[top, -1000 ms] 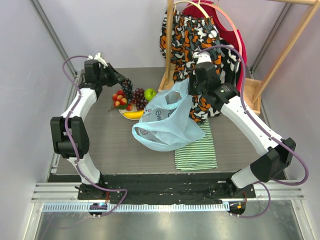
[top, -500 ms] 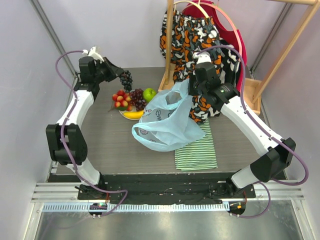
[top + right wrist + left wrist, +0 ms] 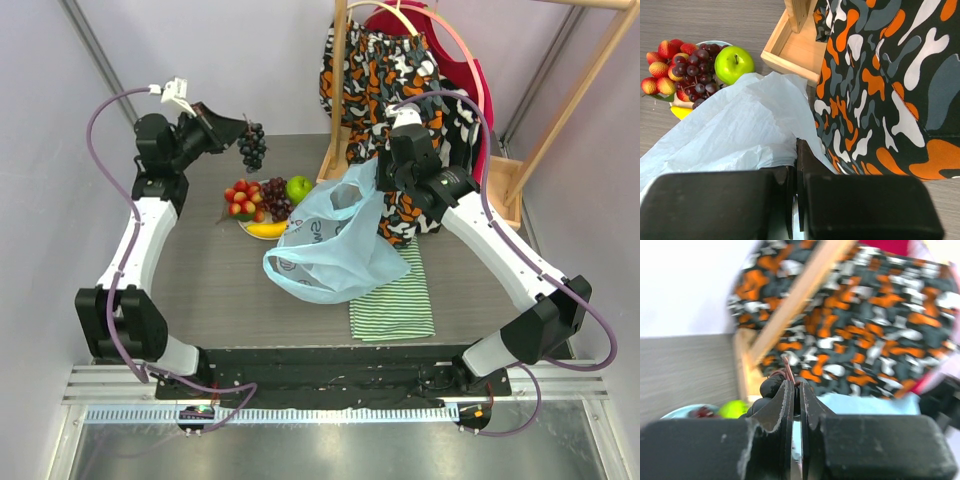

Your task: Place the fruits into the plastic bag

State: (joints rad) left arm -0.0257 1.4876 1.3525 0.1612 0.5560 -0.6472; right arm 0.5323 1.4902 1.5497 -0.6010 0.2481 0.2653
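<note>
Left hand [image 3: 240, 128]: raised above the far left part of the desk [image 3: 200, 290]. Its fingers are nearly together, with only a thin gap between them in the left wrist view. They pinch the lifted grape bunch [image 3: 252, 147], apparently by its reddish stem, though that view is blurred and the exact contact point is not certain. The bunch hangs below the hand, clear of the plate [image 3: 710, 43] and apart from the other fruit.

Right hand [image 3: 382, 172]: fully closed on the upper edge of the plastic bag [image 3: 330, 245] and holding that edge up off the desk. The right wrist view shows the thin pale-blue film gathered between the fingers. The lower body of the bag rests on the desk, partly over the striped cloth [image 3: 395, 295], and the mouth of the bag faces the plate.

Fruit on the plate, just left of the bag:
- second grape bunch [image 3: 275, 195], in the middle
- green apple [image 3: 299, 188], upright with its stem up, touching those grapes and close to the bag's edge
- strawberries [image 3: 240, 196], clustered on the left side
- banana [image 3: 266, 229], along the near rim

No fruit can be seen inside the bag.

Behind the bag stands a wooden rack [image 3: 340, 90], and an orange, black and white patterned garment [image 3: 385, 70] hangs from it.
</note>
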